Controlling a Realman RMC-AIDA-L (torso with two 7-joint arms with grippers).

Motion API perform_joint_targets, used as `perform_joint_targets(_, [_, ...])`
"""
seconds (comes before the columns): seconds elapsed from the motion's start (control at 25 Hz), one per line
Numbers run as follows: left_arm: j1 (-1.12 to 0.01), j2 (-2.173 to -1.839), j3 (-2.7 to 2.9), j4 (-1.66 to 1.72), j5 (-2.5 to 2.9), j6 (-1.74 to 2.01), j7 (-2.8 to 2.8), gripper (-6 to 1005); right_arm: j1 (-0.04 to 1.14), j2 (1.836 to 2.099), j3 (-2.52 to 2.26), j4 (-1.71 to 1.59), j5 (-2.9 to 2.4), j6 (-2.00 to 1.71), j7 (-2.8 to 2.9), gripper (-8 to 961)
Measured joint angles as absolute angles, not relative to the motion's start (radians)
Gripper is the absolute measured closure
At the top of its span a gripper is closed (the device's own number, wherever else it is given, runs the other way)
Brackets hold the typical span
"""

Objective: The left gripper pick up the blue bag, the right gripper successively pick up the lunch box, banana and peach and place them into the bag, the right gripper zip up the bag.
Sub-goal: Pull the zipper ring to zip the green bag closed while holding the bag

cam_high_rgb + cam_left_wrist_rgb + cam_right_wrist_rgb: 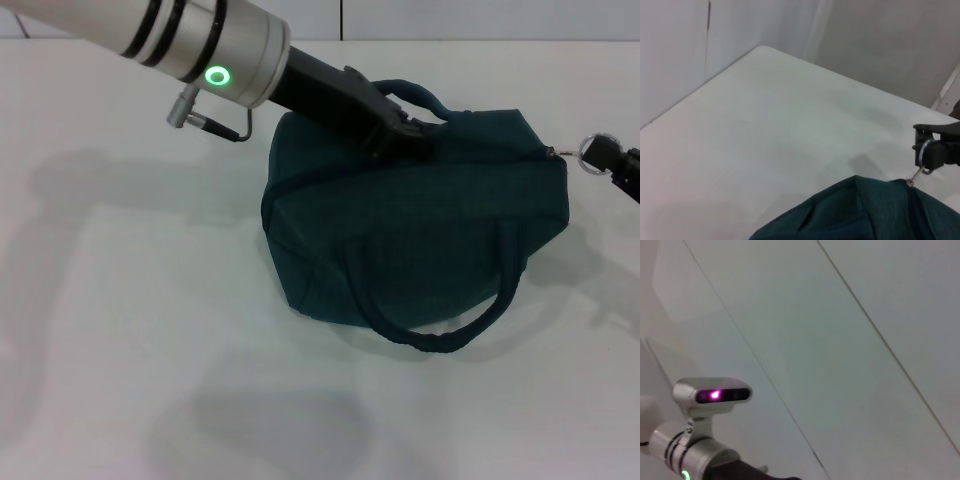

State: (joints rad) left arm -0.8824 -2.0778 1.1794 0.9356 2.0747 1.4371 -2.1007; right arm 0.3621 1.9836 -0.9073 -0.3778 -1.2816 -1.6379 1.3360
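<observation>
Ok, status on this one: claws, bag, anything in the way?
Left claw clamped on the blue bag top by the far handle. Right claw holding zipper ring, bag zipped. No obstructions visible.

A white table point(150, 330) fills the scene, bare on the left and near side. A pale wall point(880, 40) stands beyond its far edge.

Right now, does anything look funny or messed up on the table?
Nothing is spilled or broken. The blue bag sits slumped and lumpy on the white table, one handle flopped forward. The left pincer grips its top, and the right pincer holds the zipper's pull ring.
</observation>
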Motion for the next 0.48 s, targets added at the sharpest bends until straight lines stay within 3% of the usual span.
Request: perform_joint_targets(0.48, [-0.848, -2.057, 1.055, 0.986, 2.077, 1.562, -2.128, 963, 0.369, 1.991, -0.918, -0.372, -1.297, -1.536, 1.326, 936])
